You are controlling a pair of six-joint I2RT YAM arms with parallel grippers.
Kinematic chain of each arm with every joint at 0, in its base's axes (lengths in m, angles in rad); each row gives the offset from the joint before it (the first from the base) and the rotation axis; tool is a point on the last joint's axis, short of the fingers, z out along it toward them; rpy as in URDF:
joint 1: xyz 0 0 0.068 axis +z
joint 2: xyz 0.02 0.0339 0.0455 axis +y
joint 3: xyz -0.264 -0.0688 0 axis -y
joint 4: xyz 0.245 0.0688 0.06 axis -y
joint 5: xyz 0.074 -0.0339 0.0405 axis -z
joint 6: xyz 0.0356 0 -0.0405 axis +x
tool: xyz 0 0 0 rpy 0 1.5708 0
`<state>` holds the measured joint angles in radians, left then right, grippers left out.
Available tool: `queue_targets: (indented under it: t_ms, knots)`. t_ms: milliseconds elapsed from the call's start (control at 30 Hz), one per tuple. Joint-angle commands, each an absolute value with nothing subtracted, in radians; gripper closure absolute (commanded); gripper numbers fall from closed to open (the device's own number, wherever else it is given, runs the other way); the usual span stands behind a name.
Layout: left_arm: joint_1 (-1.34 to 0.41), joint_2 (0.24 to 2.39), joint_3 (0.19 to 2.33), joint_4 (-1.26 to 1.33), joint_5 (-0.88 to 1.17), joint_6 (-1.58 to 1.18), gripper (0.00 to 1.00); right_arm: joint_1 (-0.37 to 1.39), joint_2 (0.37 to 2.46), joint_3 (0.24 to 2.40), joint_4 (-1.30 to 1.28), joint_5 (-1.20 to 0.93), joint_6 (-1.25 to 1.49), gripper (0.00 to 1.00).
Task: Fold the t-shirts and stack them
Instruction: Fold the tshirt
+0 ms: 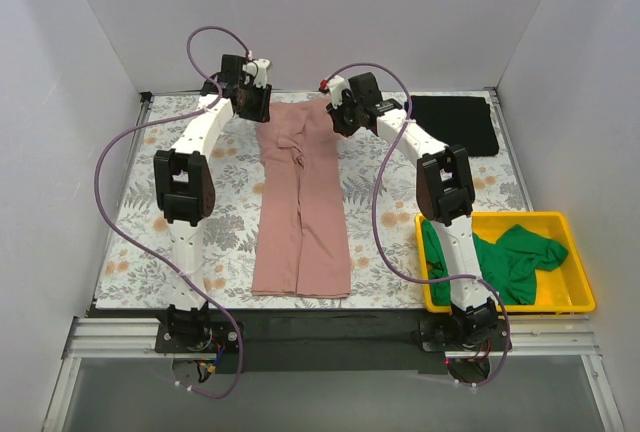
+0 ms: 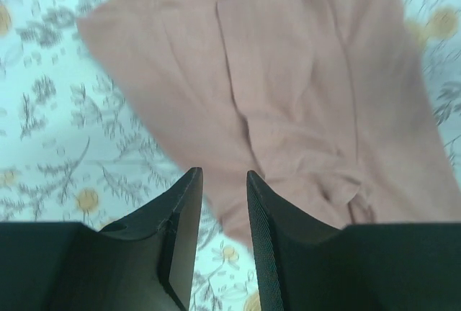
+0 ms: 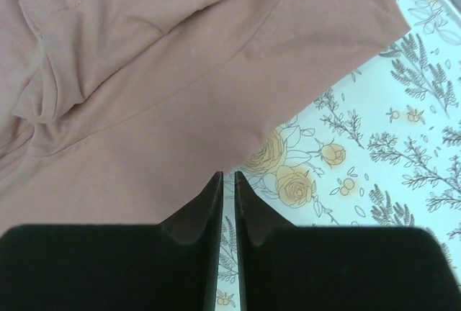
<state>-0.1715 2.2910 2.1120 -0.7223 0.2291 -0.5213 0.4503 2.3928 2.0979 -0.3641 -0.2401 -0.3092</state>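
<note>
The dusty pink t-shirt (image 1: 300,202) lies folded into a long strip down the middle of the table, its far end rumpled. My left gripper (image 1: 250,100) hovers over its far left corner, jaws open and empty; in the left wrist view (image 2: 225,174) the pink cloth (image 2: 288,88) lies beyond the tips. My right gripper (image 1: 345,112) is over the far right corner, jaws almost together with nothing between them (image 3: 227,174), just at the pink shirt's edge (image 3: 180,73). The black t-shirt (image 1: 455,124) lies folded at the back right. The bright green t-shirt (image 1: 510,257) is crumpled in the bin.
The yellow plastic bin (image 1: 575,252) stands at the front right beside the right arm's base. The floral table covering (image 1: 150,212) spreads under everything. White walls close in the left, back and right sides.
</note>
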Motion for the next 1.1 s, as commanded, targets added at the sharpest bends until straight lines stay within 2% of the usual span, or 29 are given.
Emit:
queue_targets:
  t_ms: [0,167,467,567,700,1067]
  knots:
    - [-0.169,2.355,2.177,-0.709,0.287,-0.578,0.7,0.459,2.391,2.112,-0.293,-0.255,-0.394,0.83]
    - [-0.169,2.431,2.227,-0.715,0.253,-0.597,0.73,0.485,2.421,2.114,-0.296,-0.207,-0.521,0.85]
    - [-0.169,2.474,2.163,-0.713,0.213,-0.571,0.79,0.535,2.474,2.115,-0.284,-0.149,-0.661,0.89]
    - [-0.169,2.503,2.192,-0.722,0.215,-0.565,0.8,0.557,2.522,2.137,-0.265,-0.037,-0.73,0.91]
    - [-0.169,2.568,2.252,-0.727,0.199,-0.549,0.8,0.557,2.592,2.187,-0.261,0.151,-0.801,0.99]
    - [-0.167,2.666,2.344,-0.571,0.098,-0.463,0.79,0.512,2.695,2.258,-0.126,0.27,-0.913,0.99]
